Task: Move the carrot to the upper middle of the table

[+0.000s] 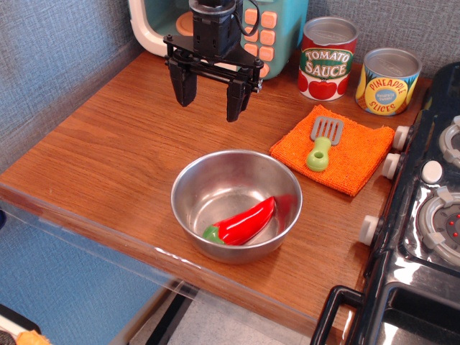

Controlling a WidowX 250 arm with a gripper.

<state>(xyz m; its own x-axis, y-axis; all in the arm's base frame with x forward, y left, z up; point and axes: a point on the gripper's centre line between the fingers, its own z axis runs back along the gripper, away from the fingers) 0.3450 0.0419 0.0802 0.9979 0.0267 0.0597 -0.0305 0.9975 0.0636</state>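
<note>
Currently carrot (246, 222) lies in steel bowl (236, 204) near bench (108, 151) front edge, long axis lower-left to upper-right, stem lower-left. Pincer (210, 100) hangs open and empty, well behind it; next move probably forward and down.

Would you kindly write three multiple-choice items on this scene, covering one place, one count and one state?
1. Where does the small glossy red plastic carrot lie?
A. on the orange cloth
B. inside the round steel bowl
C. on the stove

2. How many labelled cans stand at the back?
A. two
B. one
C. four

3. What state is the black gripper in?
A. shut on the carrot
B. shut on a can
C. open and empty

Answers: 1 B, bowl walls surround it. 2 A, tomato sauce can and pineapple slices can. 3 C, its fingers stand apart, holding nothing.
</note>
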